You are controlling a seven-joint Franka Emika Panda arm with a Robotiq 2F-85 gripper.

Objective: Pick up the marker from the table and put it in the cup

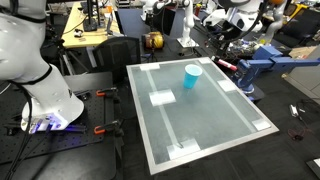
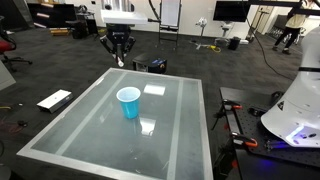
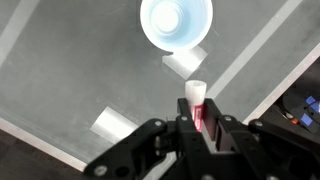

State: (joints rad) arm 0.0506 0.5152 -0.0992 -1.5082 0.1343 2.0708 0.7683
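Observation:
My gripper (image 3: 198, 118) is shut on the marker (image 3: 196, 105), a reddish-pink stick with a white tip that stands up between the black fingers. The light-blue cup (image 3: 176, 22) stands upright ahead of the gripper in the wrist view, white inside, apart from the marker. The cup stands on the pale grey-green table in both exterior views (image 1: 192, 76) (image 2: 128, 102). In an exterior view my gripper (image 2: 119, 48) hangs well above the table's far edge (image 2: 150, 74), behind the cup. The table top fills the wrist view (image 3: 60, 60).
White tape patches (image 1: 162, 98) (image 2: 154, 89) (image 3: 185, 62) lie on the table near the cup. The robot base stands beside the table (image 1: 40, 100) (image 2: 300, 110). A blue vise (image 1: 260, 68) sits off the table's far side. A flat white box (image 2: 55, 99) lies on the floor.

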